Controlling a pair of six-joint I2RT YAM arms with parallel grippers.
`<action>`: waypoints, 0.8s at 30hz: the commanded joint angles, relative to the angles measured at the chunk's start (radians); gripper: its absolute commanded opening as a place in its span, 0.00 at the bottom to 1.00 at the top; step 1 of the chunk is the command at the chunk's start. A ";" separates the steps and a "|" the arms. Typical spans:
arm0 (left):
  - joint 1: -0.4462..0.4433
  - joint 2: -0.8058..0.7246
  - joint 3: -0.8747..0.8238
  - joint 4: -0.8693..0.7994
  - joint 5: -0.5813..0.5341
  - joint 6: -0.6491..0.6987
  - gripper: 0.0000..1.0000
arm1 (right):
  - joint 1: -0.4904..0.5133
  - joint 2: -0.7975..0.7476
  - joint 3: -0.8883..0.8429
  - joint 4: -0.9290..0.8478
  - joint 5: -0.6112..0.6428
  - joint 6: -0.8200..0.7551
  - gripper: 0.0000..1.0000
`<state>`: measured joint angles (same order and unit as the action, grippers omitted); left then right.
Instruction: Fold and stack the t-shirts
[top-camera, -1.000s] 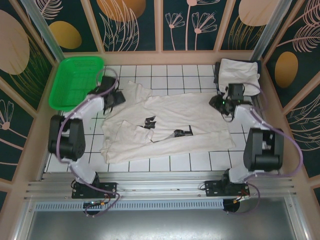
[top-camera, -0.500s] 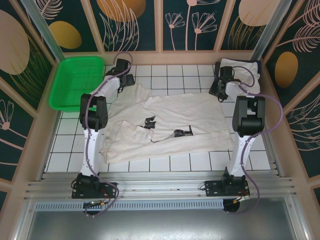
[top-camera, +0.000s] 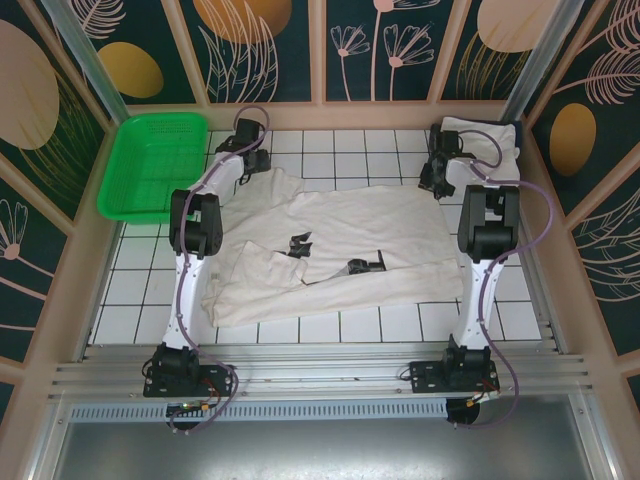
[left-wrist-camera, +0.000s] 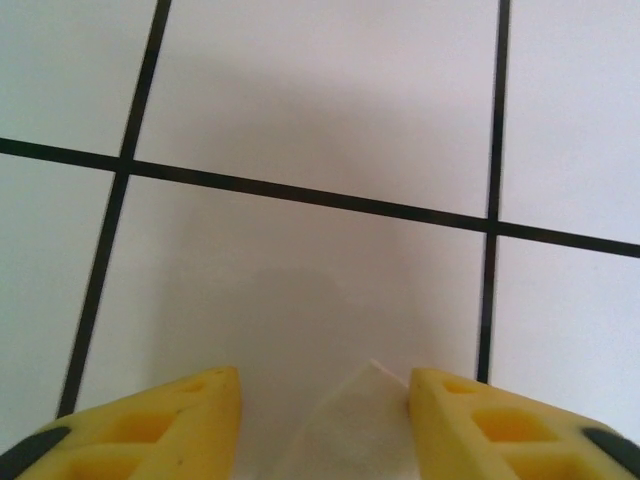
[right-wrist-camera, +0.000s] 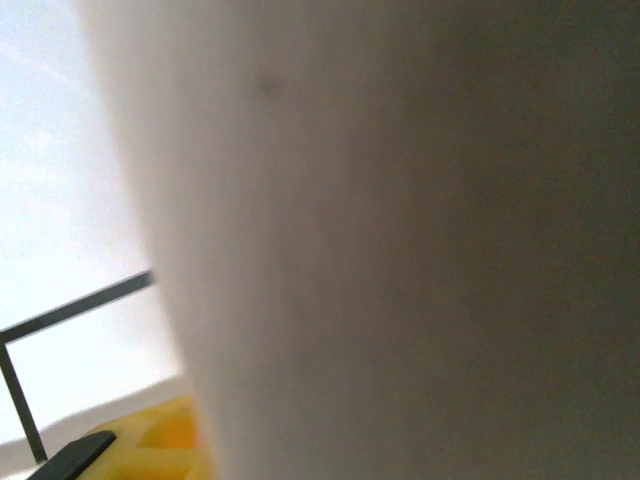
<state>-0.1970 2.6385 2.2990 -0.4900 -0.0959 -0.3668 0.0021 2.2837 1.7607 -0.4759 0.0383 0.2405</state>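
While t-shirt (right-wrist-camera: 400, 240) masks right pincer (top-camera: 434, 180), state unclear; left pincer (left-wrist-camera: 325, 385) spread astride corner (left-wrist-camera: 350, 435); basket (top-camera: 150, 165) beside

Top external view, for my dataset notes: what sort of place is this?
Probably a staged robot test cell: a tiled table fenced by leaf-patterned panels, two arms on an aluminium rail, a t-shirt spread out.

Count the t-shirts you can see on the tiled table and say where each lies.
2. The spread t-shirt lies rumpled across the middle of the table. The folded t-shirt sits in the far right corner. More could be hidden under that fold.
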 joint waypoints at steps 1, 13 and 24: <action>-0.001 0.065 0.023 -0.013 0.015 0.008 0.41 | 0.007 0.052 0.026 -0.012 0.028 -0.019 0.36; 0.006 0.080 0.054 -0.004 0.083 -0.011 0.07 | 0.004 0.049 0.006 0.025 -0.019 -0.007 0.29; 0.030 -0.200 -0.027 -0.027 0.118 0.020 0.00 | 0.003 -0.066 -0.075 0.048 -0.050 -0.008 0.00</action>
<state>-0.1787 2.5999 2.2967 -0.4969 -0.0017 -0.3721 0.0010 2.2700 1.7332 -0.4278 0.0067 0.2413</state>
